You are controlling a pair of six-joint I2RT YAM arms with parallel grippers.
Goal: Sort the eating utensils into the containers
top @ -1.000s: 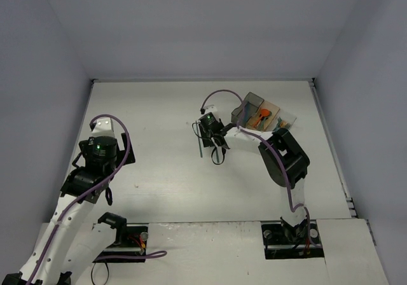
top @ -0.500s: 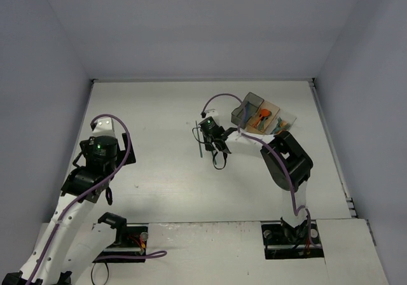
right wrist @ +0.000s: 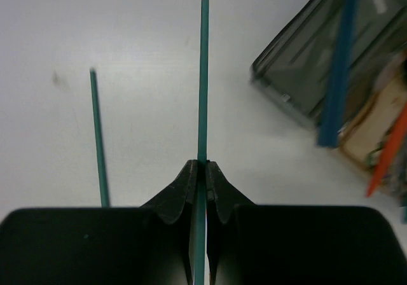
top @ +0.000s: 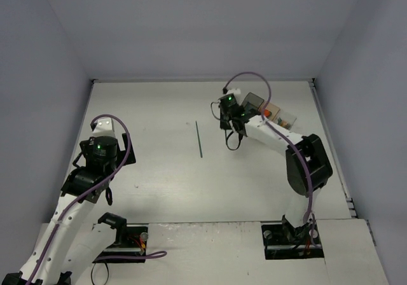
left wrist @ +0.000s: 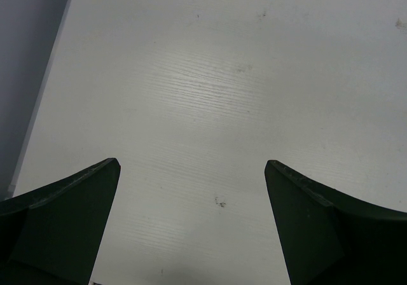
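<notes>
My right gripper is shut on a thin teal utensil, whose handle sticks out ahead of the fingertips. In the top view this gripper hangs just left of the containers: a smoky dark grey bin, an orange-tan bin and a clear bin. A second teal utensil lies alone on the table; it also shows in the right wrist view. A blue utensil leans across the grey bin, with an orange utensil beside it. My left gripper is open over bare table.
The left arm stays at the table's left side near the grey wall. The bins stand in a slanted row at the back right, close to the right wall.
The right gripper closed on one teal utensil and carried it up and right toward the bins. The other teal utensil stayed on the table. The left arm has not moved.
</notes>
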